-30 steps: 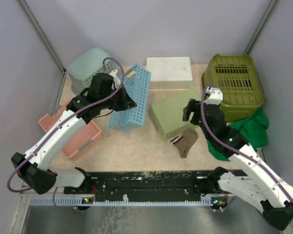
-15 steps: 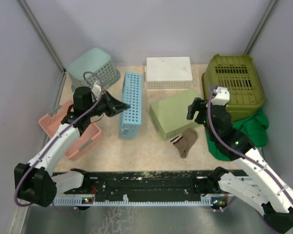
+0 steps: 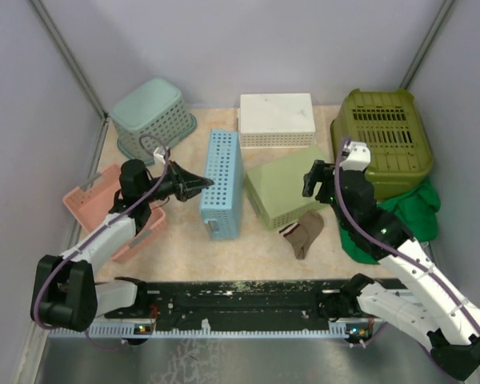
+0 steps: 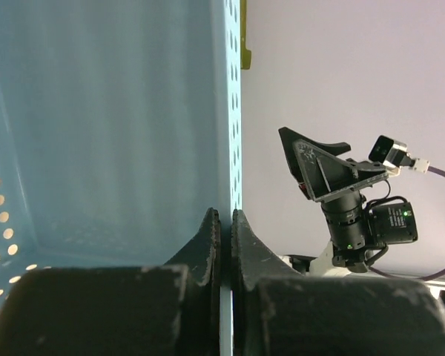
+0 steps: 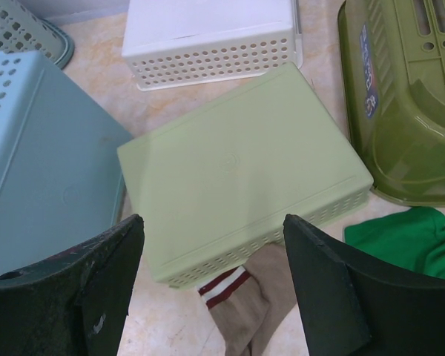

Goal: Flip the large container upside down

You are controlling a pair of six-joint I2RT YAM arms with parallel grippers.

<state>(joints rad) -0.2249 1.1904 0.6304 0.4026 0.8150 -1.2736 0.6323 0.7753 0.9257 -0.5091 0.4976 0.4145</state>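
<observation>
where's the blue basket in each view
Top external: blue basket at centre, left of the light green container.
Left wrist: blue basket fills the left half, wall pinched by the left pincer.
Right wrist: blue basket at left edge, beside the same light green container, the shared landmark.

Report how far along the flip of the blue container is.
Done: the blue container stands on its long side, bottom facing the light green box. In hand: the left hand is shut on its wall; the right hand hovers open, holding nothing. Left: tip it the rest of the way so the bottom faces up, then release.
</observation>
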